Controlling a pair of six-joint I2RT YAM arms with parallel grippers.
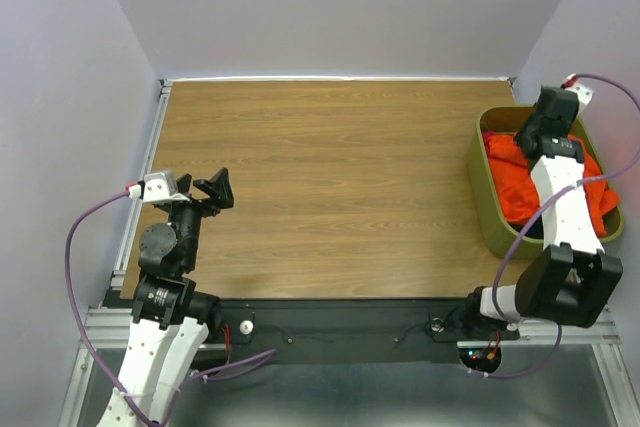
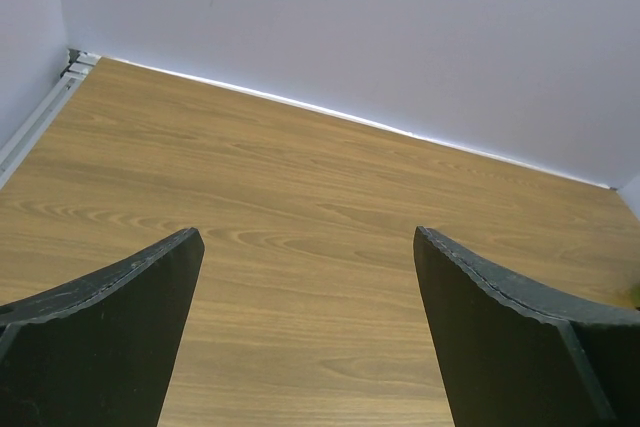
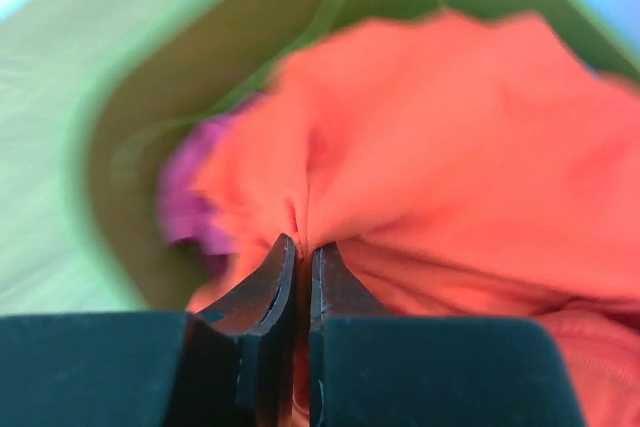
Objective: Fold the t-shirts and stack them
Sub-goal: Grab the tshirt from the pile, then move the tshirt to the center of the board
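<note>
Over on the right, the right gripper (image 3: 303,252) is down inside the olive-green tub (image 1: 482,187), its two dark fingers pressed almost together with a ridge of the orange t-shirt (image 3: 450,147) pinched between the tips. From overhead the right arm (image 1: 562,197) lies straight across the tub and covers much of what is in it; the orange t-shirt (image 1: 515,182) shows as bunched cloth on either side of the arm, and the fingers themselves are hidden beneath the wrist. The wrist picture is blurred, so the cloth's edges are soft, yet a patch of magenta-pink t-shirt (image 3: 185,207) peeks out at the left, tucked under the orange one against the tub's wall (image 3: 130,147). No blue-grey cloth can be made out anywhere from these angles.

On the left, the left gripper (image 1: 213,192) hangs above the wooden table (image 1: 330,177) near its left edge, fingers spread wide apart and holding nothing. Its own camera shows only the finger pads (image 2: 100,332), cut off at the bottom, with bare wood grain (image 2: 300,227) and the pale back wall (image 2: 350,27) between and beyond them.
</note>
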